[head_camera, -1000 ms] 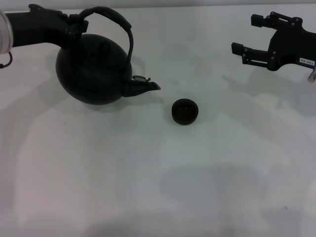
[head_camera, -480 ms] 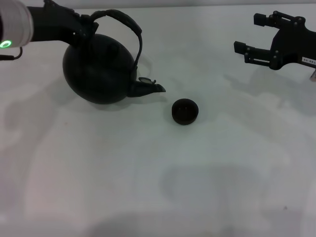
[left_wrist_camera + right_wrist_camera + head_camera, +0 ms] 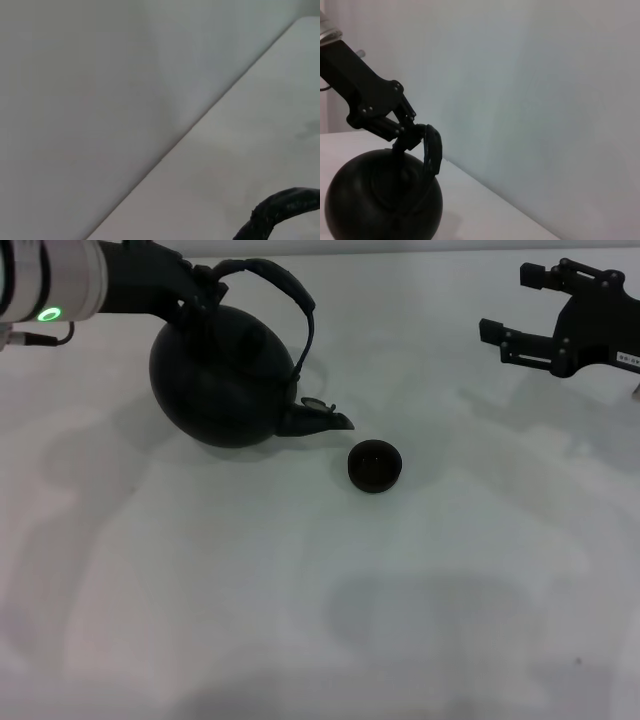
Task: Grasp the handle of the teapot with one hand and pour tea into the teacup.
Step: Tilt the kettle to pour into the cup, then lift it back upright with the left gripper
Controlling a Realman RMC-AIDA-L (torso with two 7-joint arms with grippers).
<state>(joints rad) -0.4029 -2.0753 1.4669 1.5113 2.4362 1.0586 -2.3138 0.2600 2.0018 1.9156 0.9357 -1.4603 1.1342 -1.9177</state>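
The large round black teapot (image 3: 225, 380) hangs at the back left in the head view, its short spout (image 3: 322, 420) pointing right toward the teacup. My left gripper (image 3: 203, 285) is shut on the black arched handle (image 3: 285, 285) at its left end. The tiny dark teacup (image 3: 374, 465) stands on the white table just right of and slightly nearer than the spout tip. The right wrist view shows the teapot (image 3: 380, 200) with my left gripper (image 3: 406, 132) on the handle (image 3: 432, 150). A piece of the handle (image 3: 280, 210) shows in the left wrist view. My right gripper (image 3: 505, 305) is open at the back right.
The white table (image 3: 320, 620) spreads around the cup and toward me. A pale wall (image 3: 530, 100) stands behind the table.
My left arm has carried the teapot to the right, bringing the spout close to the teacup. The right gripper has drifted slightly right and back.
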